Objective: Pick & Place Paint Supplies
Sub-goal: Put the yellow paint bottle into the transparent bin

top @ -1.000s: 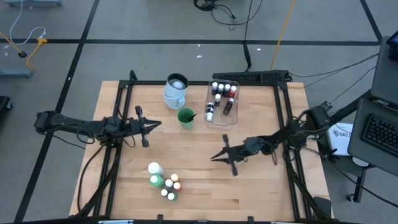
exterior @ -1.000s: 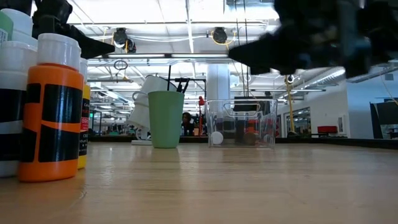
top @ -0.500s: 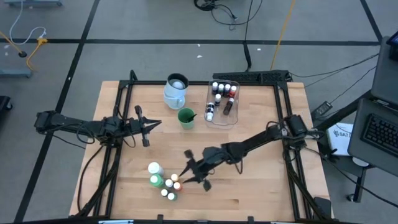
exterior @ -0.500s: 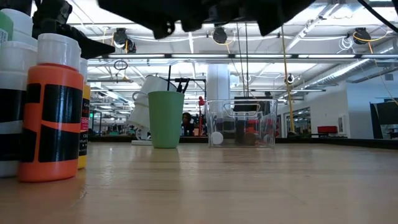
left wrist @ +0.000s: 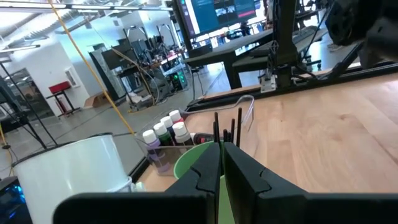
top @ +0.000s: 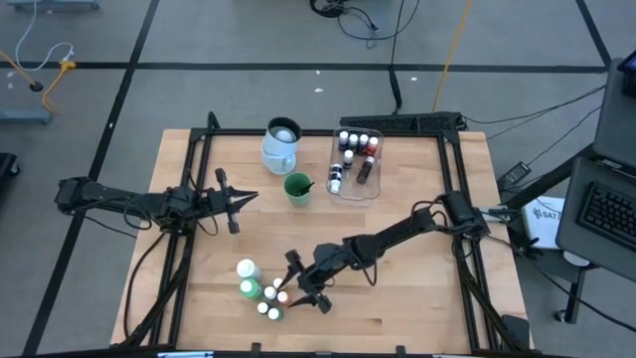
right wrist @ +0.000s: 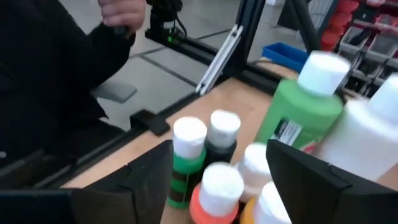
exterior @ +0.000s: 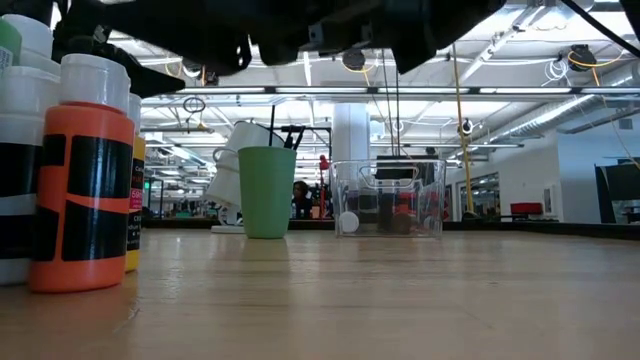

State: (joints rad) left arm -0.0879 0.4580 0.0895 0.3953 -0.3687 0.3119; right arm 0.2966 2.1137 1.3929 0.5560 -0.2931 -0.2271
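A cluster of paint bottles stands near the table's near left: a big white one [top: 246,268], a big green one [top: 248,288] and several tiny ones [top: 270,301]. My right gripper [top: 296,283] is open, level, right beside the cluster. In the right wrist view its fingers [right wrist: 144,180] flank the tiny bottles: a green-labelled one [right wrist: 188,158], a black one [right wrist: 222,140] and an orange one [right wrist: 217,194]. My left gripper [top: 235,204] waits shut at the left, pointing at the green cup [left wrist: 198,163] with dark brushes [left wrist: 216,127].
A clear tub [top: 356,164] with several small bottles, a pale-blue jug [top: 281,144] and the green cup [top: 297,187] stand at the far middle. Bare wood lies between them and the cluster. A person in dark clothing [right wrist: 56,74] shows beyond the table's edge.
My right gripper has swung from the table's right middle toward the near left, up to the bottle cluster, and has opened wide on the way. The bottles have stayed where they were.
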